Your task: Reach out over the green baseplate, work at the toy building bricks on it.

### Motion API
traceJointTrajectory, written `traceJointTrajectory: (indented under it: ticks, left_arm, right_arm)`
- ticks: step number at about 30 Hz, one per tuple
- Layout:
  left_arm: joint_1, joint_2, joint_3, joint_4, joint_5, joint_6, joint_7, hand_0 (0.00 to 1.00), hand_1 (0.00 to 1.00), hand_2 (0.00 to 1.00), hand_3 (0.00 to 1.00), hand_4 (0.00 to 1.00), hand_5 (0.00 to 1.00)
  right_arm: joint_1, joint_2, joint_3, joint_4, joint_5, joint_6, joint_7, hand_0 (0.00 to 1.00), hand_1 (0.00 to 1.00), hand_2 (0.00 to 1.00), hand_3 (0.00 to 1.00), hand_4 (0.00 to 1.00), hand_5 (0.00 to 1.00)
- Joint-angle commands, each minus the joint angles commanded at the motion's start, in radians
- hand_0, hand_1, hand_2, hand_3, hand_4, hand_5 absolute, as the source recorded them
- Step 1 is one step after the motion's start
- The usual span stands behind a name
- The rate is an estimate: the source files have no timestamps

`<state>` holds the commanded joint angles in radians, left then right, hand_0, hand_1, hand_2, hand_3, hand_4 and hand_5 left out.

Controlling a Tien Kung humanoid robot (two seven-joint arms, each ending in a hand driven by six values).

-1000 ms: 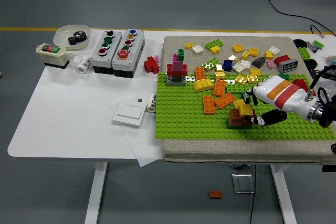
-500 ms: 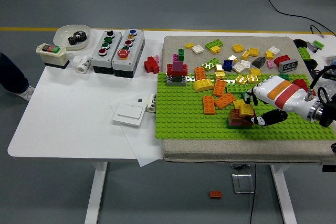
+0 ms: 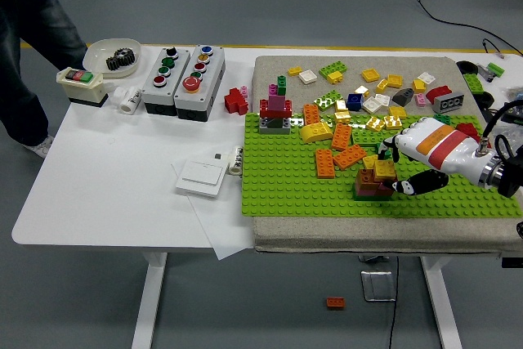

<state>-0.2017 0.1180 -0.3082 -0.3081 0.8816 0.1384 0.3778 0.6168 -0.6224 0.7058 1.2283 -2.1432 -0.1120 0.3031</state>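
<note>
Right hand grasping the small brick stack near the front of the green baseplate; I'd press straight down, fingers square, so studs seat without twisting

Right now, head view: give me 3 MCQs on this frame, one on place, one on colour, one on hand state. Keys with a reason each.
1. Where does the white wall switch lie?
A. on the green baseplate
B. on the white table left of the baseplate
C. in the white dish

2. What colour is the brick on top of the small stack at the right hand?
A. yellow
B. blue
C. white

3. What is the right hand doing?
A. resting open off the table
B. fingers closed around the small stack
C. pressing a button box

Key: 1 B, it lies on a paper sheet on the tabletop beside the green baseplate. 2 A, yellow on brown. 3 B, fingers flank the stack.
</note>
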Motion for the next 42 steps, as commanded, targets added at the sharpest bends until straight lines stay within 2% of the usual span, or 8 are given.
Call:
traceJointTrajectory:
  ticks: [6,7,12,13,25,36,37,42]
  left_arm:
    - [-0.001,0.001,0.0,0.0,-0.001,-0.001,0.0,0.795,0.777,0.753,0.593,0.656,0.662]
    - [-0.001,0.001,0.0,0.0,-0.001,-0.001,0.0,0.794,0.776,0.753,0.594,0.656,0.662]
    - [0.0,0.0,0.001,0.001,-0.003,0.0,-0.001,0.794,0.776,0.753,0.594,0.656,0.662]
    - [0.0,0.0,0.001,0.001,-0.003,-0.001,-0.001,0.795,0.777,0.753,0.594,0.656,0.662]
    - [0.0,0.0,0.0,0.001,-0.003,0.0,-0.002,0.794,0.777,0.752,0.594,0.657,0.664]
    - [0.005,0.0,-0.004,0.002,0.007,-0.001,0.0,0.793,0.776,0.753,0.593,0.656,0.665]
    - [0.006,0.0,-0.005,0.002,0.009,-0.001,0.0,0.795,0.777,0.752,0.593,0.657,0.666]
    - [0.009,0.0,-0.009,0.002,0.018,-0.002,0.002,0.795,0.777,0.752,0.593,0.657,0.666]
  right_arm:
    - [-0.001,-0.003,0.004,0.005,0.0,0.004,0.002,0.312,0.362,0.499,0.635,0.778,0.369]
    - [-0.001,-0.004,0.004,0.006,0.001,0.004,0.003,0.318,0.37,0.512,0.691,0.81,0.375]
    - [-0.004,-0.006,0.009,0.015,0.004,0.013,0.004,0.318,0.37,0.512,0.691,0.81,0.375]
    - [-0.005,-0.005,0.011,0.016,0.003,0.016,0.004,0.317,0.363,0.528,0.787,0.873,0.405]
    - [-0.016,-0.01,0.024,0.027,-0.004,0.029,0.004,0.316,0.372,0.539,0.802,0.922,0.43]
    - [-0.122,-0.043,0.181,0.159,-0.03,0.001,-0.035,0.322,0.374,0.545,0.802,0.928,0.434]
    - [-0.132,-0.045,0.19,0.171,-0.031,-0.004,-0.042,0.389,0.456,0.622,0.793,0.915,0.428]
    - [-0.188,-0.048,0.229,0.216,0.009,-0.034,-0.052,0.389,0.456,0.622,0.793,0.915,0.428]
